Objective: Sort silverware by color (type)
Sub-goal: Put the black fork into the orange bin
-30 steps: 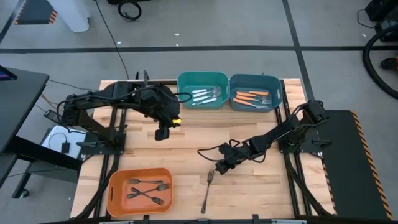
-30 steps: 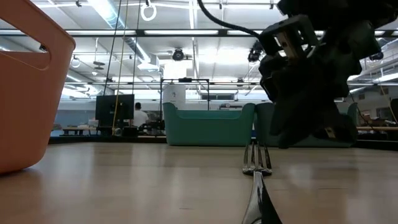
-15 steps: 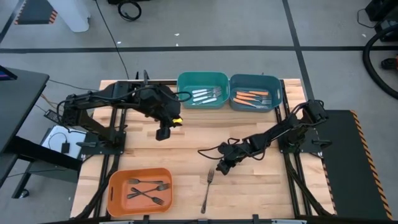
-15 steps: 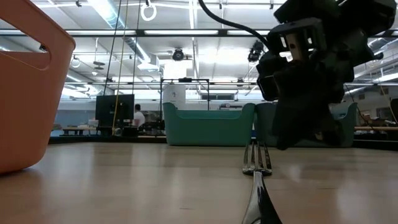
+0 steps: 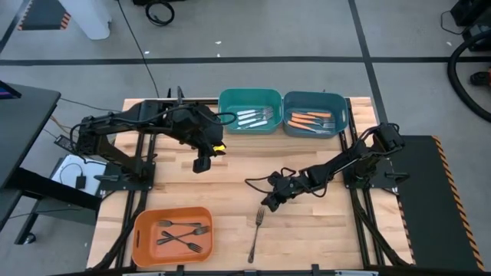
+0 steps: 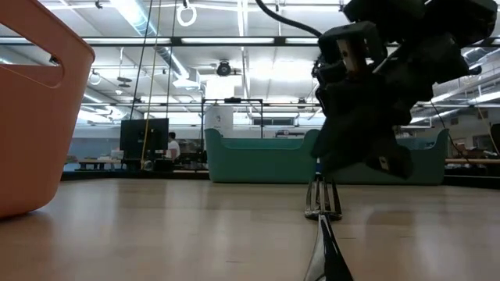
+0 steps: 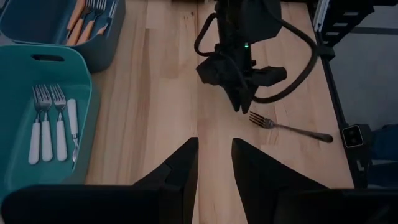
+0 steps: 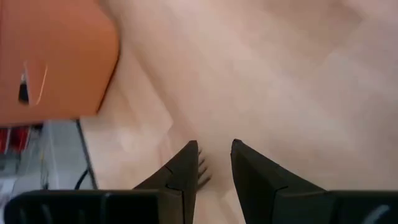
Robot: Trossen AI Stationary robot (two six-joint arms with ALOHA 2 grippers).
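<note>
**Right gripper over the last loose fork**

From above, we see one dark fork [image 5: 255, 234] lying alone on the wooden table [image 5: 230, 172] near the front edge, tines toward the far edge. The right gripper [image 5: 271, 203] is low over the boards just beyond those tines, its fingers parted with nothing between them. The left gripper [image 5: 200, 164] hangs over the left half of the table, short of the teal bin [image 5: 249, 98], also parted and empty. The teal bin at the far edge holds white-handled forks [image 5: 252, 117]; the blue bin [image 5: 315, 100] touching its right side holds orange-handled forks [image 5: 311, 119]. The orange bin [image 5: 146, 230] at the front left corner holds dark forks [image 5: 184, 232].

At table height, we look along the lone fork [image 6: 322, 218] to its tines, with the right gripper [image 6: 355, 160] just above and behind them; we cannot tell whether it touches them. The orange bin [image 6: 31, 117] fills the left side, and the teal bin [image 6: 262, 160] stands far back.

From the left wrist, we see its two fingers [image 7: 180, 171] apart with bare wood between, the right gripper [image 7: 239, 102] beside the fork's tines [image 7: 289, 126], and white-handled forks [image 7: 53, 124] in the teal bin [image 7: 84, 87].

From the right wrist, its fingers [image 8: 183, 165] stand apart, fork tines [image 8: 202, 168] showing between them, the orange bin [image 8: 56, 56] farther off.
</note>
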